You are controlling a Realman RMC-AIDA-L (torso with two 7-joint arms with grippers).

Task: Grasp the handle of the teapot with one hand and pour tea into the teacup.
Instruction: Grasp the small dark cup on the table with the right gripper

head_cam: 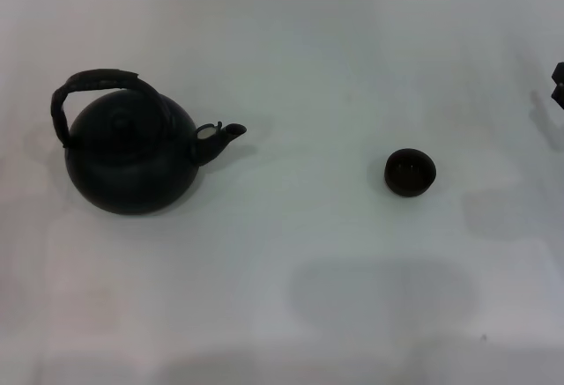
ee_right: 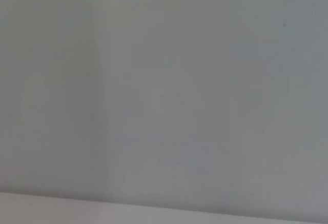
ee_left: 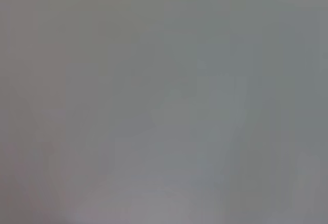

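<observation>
The teapot point(head_cam: 130, 160) is a large round matte black pot standing upright on the white table at the left of the head view. Its short spout point(head_cam: 226, 135) points right, toward the teacup. The handle point(head_cam: 99, 84) arches over its top, with a thick wrapped middle. The teacup point(head_cam: 410, 173) is a tiny dark round cup, standing alone right of the middle. A small dark part of something point(head_cam: 558, 85) shows at the right edge, well apart from the cup. My left gripper is out of view. Both wrist views show only bare pale surface.
The white table point(head_cam: 308, 314) spans the whole head view. A wide bare stretch lies between the teapot's spout and the teacup. A pale edge band point(ee_right: 154, 211) runs along one side of the right wrist view.
</observation>
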